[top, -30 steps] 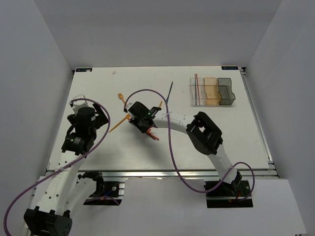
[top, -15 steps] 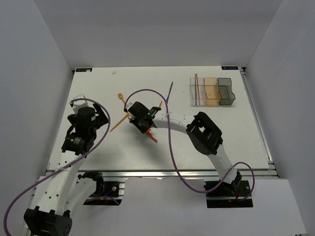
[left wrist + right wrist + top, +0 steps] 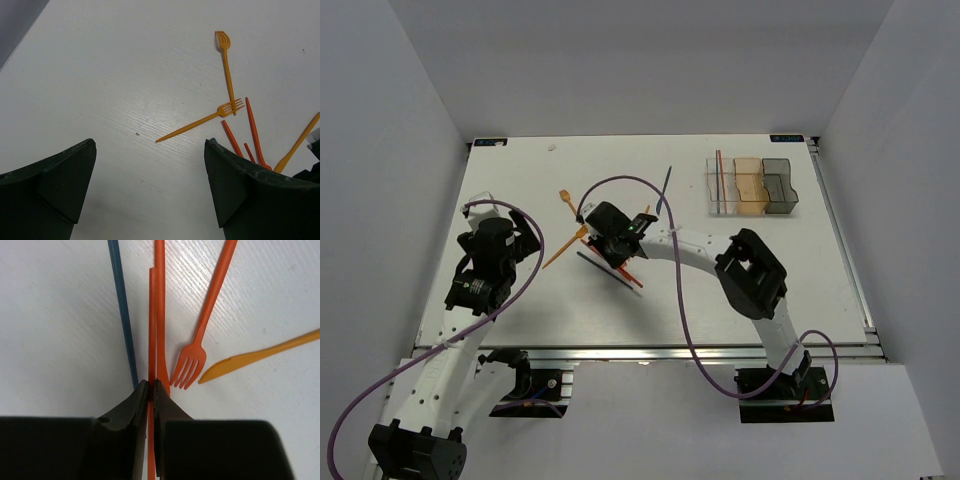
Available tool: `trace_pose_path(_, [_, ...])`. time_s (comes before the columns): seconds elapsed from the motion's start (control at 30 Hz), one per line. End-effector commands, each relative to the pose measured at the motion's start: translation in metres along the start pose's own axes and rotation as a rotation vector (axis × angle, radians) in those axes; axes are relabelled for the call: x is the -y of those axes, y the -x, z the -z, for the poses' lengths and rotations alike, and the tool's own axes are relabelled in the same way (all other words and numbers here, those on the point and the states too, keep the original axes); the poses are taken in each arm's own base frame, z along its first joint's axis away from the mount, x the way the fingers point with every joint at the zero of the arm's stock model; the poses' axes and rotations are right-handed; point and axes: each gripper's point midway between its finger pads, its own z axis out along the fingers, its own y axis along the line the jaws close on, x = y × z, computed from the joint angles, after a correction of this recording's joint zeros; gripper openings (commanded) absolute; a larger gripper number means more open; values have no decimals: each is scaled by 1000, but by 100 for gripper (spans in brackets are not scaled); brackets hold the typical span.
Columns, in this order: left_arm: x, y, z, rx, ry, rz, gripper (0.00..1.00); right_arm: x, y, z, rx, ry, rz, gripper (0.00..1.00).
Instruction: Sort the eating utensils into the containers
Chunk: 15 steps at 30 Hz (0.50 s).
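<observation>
My right gripper (image 3: 616,242) (image 3: 151,385) is shut on a thin red utensil (image 3: 152,315), pinched edge-on between the fingertips just above the table's middle left. Below it lie a red knife (image 3: 160,295), a red fork (image 3: 199,342), an orange knife (image 3: 260,356) and a dark blue utensil (image 3: 123,315) (image 3: 610,269). Two orange forks (image 3: 227,70) (image 3: 197,122) lie left of that pile. Another dark blue utensil (image 3: 664,189) lies further back. The three joined containers (image 3: 752,187) stand at the back right; the clear one holds a red and a blue utensil. My left gripper (image 3: 150,145) (image 3: 520,246) is open and empty.
The right arm's purple cable (image 3: 665,270) loops over the table's middle. The table's near edge (image 3: 640,346) runs just behind the arm bases. Grey walls close in the left, back and right sides.
My right gripper has shifted slightly back and right with the red utensil, uncovering a dark blue utensil on the table beneath it. The right elbow swung right. The left arm has not moved.
</observation>
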Motion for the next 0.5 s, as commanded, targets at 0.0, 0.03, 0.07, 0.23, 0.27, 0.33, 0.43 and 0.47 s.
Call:
trace_pose_path(0.0, [4, 7, 2, 16, -19, -1, 98, 1, 21, 29, 86, 5, -33, 8])
trace_pose_path(0.03, [4, 7, 2, 16, -17, -2, 98, 3, 21, 31, 88, 0, -40, 7])
trace_pose_path(0.07, [4, 7, 2, 15, -17, -1, 98, 4, 21, 33, 91, -3, -45, 6])
trace_pose_path(0.23, [3, 6, 2, 16, -15, -1, 98, 63, 32, 51, 143, -129, -198, 0])
trace_pose_path(0.27, [3, 6, 2, 16, -15, -1, 98, 80, 34, 56, 160, -158, -247, 0])
trace_pose_path(0.33, [4, 5, 1, 13, -16, -2, 98, 144, 38, 75, 210, -274, -366, 0])
trace_pose_path(0.43, [4, 5, 1, 12, -18, -5, 98, 242, 39, 106, 274, -461, -492, 0])
trace_pose_path(0.47, [4, 6, 1, 14, -19, -3, 98, 263, 38, 106, 281, -492, -502, 0])
